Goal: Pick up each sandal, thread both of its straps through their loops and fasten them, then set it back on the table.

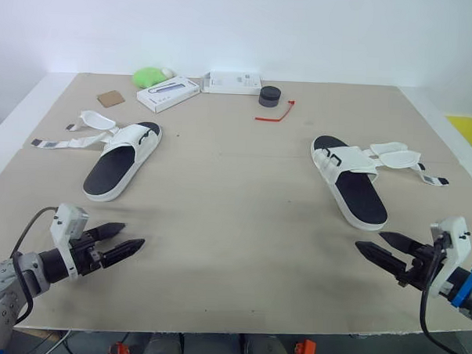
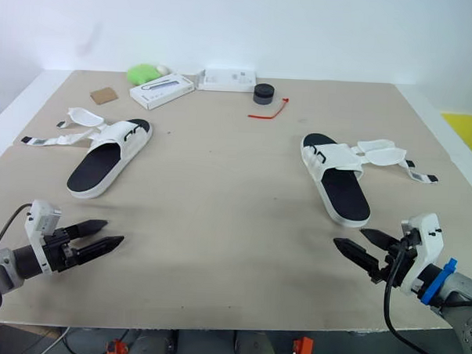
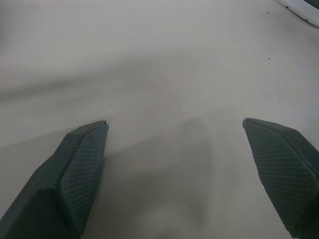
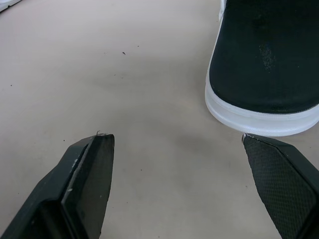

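Note:
Two white sandals with black footbeds lie on the table, their straps undone and spread outward. The left sandal is on the left half, its loose straps trailing further left. The right sandal lies on the right half, its heel just ahead of my right gripper. My left gripper hovers open near the front left edge, well short of the left sandal. My right gripper stands open near the front right edge, nothing between its fingers.
Along the table's far edge are a green object, a white flat box, another white box, a dark round puck, a red tie and a brown square. The beige tabletop lies between the sandals.

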Robot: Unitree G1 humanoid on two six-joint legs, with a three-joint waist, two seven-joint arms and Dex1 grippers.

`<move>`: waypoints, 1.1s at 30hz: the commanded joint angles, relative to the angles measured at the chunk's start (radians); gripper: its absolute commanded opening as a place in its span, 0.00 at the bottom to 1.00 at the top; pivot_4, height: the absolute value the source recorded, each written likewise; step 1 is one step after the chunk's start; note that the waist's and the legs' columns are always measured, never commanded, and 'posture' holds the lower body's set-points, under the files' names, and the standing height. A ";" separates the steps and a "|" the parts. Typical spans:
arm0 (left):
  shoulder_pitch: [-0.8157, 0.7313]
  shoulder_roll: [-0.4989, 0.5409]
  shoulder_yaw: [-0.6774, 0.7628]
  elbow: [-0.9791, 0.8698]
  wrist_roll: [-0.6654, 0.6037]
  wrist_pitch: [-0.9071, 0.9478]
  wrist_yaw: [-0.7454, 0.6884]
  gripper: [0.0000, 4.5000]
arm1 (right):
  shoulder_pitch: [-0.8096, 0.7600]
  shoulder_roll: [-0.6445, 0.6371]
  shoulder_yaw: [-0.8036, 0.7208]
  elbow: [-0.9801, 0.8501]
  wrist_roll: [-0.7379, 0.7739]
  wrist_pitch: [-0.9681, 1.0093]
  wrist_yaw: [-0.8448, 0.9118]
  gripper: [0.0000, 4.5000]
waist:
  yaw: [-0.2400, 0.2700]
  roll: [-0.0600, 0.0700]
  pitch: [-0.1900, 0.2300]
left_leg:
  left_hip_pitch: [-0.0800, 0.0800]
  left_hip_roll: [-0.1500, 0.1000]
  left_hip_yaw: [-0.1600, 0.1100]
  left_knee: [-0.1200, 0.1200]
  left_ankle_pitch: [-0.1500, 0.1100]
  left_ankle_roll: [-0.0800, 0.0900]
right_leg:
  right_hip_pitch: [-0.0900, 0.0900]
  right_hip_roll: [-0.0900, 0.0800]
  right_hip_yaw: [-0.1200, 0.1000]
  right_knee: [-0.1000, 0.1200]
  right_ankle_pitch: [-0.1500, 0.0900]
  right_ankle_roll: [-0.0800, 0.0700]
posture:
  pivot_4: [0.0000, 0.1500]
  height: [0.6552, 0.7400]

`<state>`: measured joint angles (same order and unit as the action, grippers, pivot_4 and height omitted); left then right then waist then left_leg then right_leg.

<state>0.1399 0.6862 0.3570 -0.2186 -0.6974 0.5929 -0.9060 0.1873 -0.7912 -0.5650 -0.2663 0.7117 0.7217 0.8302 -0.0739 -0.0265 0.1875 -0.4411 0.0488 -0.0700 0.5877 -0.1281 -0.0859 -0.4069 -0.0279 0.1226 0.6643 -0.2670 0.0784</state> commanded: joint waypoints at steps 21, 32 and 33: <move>-0.373 -0.064 -0.391 -0.130 0.237 -0.249 -0.046 1.00 | -0.524 0.079 0.255 0.168 -0.282 -0.038 -0.382 0.98 | -0.004 -0.002 -0.002 | 0.001 0.000 0.002 0.003 0.002 0.002 | 0.002 0.001 0.003 0.000 0.006 0.003 | 1.00 1.00; -0.382 -0.110 -0.418 -0.141 0.250 -0.248 -0.011 1.00 | -0.766 0.218 0.425 0.440 -0.421 -0.104 -0.436 0.98 | 0.000 -0.001 -0.002 | -0.001 0.000 0.001 -0.001 0.002 0.003 | 0.002 0.003 0.005 0.000 0.005 0.009 | 1.00 1.00; -0.371 -0.113 -0.412 -0.144 0.249 -0.247 -0.004 1.00 | -0.785 0.230 0.426 0.472 -0.429 -0.126 -0.440 0.98 | -0.001 -0.001 -0.002 | -0.001 0.000 0.000 -0.001 0.002 0.003 | 0.002 0.003 0.004 0.000 0.005 0.009 | 1.00 1.00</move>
<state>-0.2365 0.5742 -0.0765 -0.3274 -0.4401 0.3515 -0.9223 -0.5678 -0.5602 -0.1247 0.1934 0.2944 0.6350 0.4024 -0.0747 -0.0275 0.1859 -0.4416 0.0484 -0.0695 0.5870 -0.1259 -0.0829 -0.4048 -0.0248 0.1271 0.6645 -0.2616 0.0873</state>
